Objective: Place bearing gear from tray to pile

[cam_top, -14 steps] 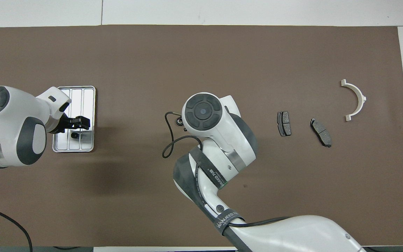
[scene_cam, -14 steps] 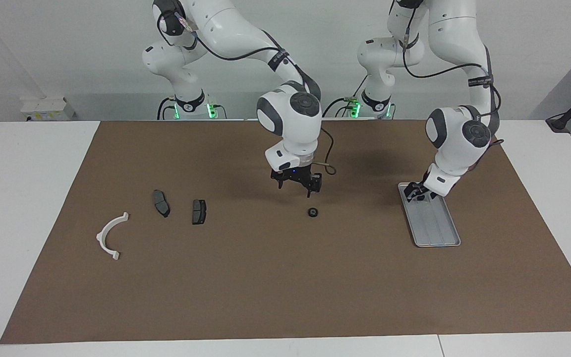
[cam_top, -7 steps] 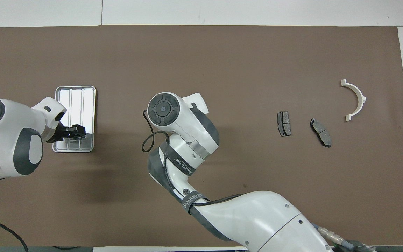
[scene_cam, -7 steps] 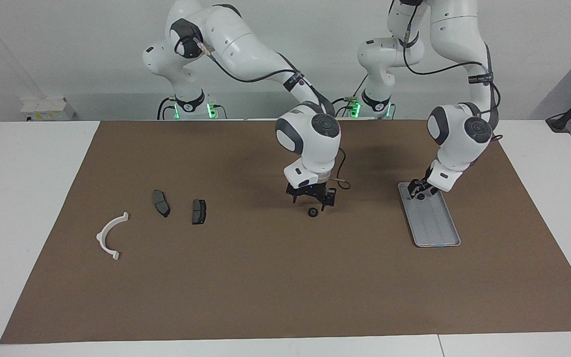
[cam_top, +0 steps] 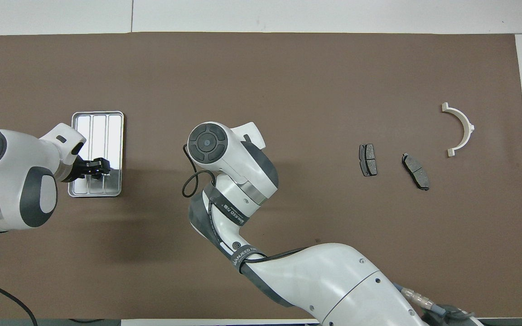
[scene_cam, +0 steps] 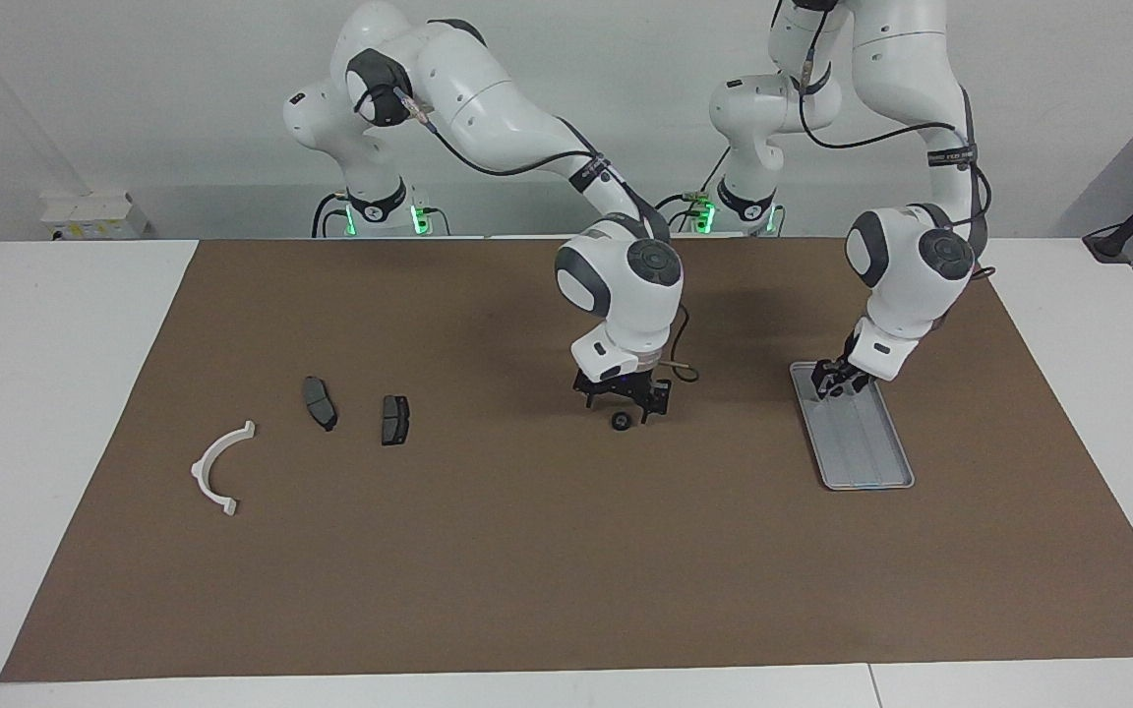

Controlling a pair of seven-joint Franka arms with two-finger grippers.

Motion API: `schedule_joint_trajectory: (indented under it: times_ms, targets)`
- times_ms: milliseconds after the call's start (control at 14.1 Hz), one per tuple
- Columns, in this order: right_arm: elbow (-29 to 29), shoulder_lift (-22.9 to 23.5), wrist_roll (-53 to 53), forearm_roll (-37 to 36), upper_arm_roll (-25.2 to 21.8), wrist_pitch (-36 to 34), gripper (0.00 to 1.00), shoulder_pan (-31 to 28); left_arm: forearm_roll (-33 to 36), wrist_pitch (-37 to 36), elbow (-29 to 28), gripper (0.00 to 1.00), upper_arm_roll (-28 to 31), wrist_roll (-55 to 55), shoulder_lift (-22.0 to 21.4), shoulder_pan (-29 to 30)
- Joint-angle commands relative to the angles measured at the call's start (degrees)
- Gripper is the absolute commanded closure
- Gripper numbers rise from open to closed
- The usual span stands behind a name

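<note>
Right arm has swung in and dropped since a second ago: the right pincer [scene_cam: 625, 405] now sits low over the bearing gear [scene_cam: 619, 421], spread wide, with the gear on the brown mat [scene_cam: 527, 570] just below its tips and not gripped. Meanwhile the left pincer [scene_cam: 834, 379] has eased down into the end of the tray [scene_cam: 871, 462] nearest the robots. It is partly spread, not pinching something there.

So where are we? Still near the start, I'd say. This gear is out of the tray but lies well apart from the pile. The two dark pads [scene_cam: 320, 403] [scene_cam: 394, 420] and the white half-ring bracket [scene_cam: 215, 467] all lie off toward the right arm's end of the surface [scene_cam: 55, 393] from the right pincer. Pick-up, carry and set-down all look to be left.

Room to move looks generous: open mat runs from the right pincer to the closer pad, with nothing standing in the way. The tray's raised rim is well clear of it, down at the left pincer. Only the mat's edge past the bracket needs minding.
</note>
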Motion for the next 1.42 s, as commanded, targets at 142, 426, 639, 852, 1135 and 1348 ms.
schedule_joint_trajectory:
  times_ms: [142,426,639,852,1135,1348]
  targets:
    - [-0.4,0.9,-1.5,6.1,0.5,6.3,0.03,-1.0,0.4,2.0,-2.2,0.27,-0.2,-1.0,-0.5,0.2]
    - [-3.0,0.8,-3.9,6.0,0.4,7.2,0.03,-1.0,0.4,2.2,-2.4,0.29,-0.2,-1.1,-0.4,0.1]
    - [-3.5,1.0,-3.7,5.9,0.4,7.8,0.06,-0.9,0.4,2.3,-2.4,0.47,-0.2,-1.1,-0.3,0.0]
    - [-3.0,1.0,-3.8,5.7,0.4,6.6,0.24,-1.2,0.4,2.2,-2.3,0.91,-0.2,-1.1,-0.3,0.0]
    - [-2.8,1.3,-3.8,5.7,0.4,5.0,0.46,-1.2,-0.3,-2.5,1.8,1.0,-0.4,-2.1,-0.5,0.0]
    - [-2.8,1.3,-3.8,5.5,0.4,5.2,0.63,-1.9,-0.4,-12.8,10.4,1.0,-0.6,-7.8,-0.9,-2.1]
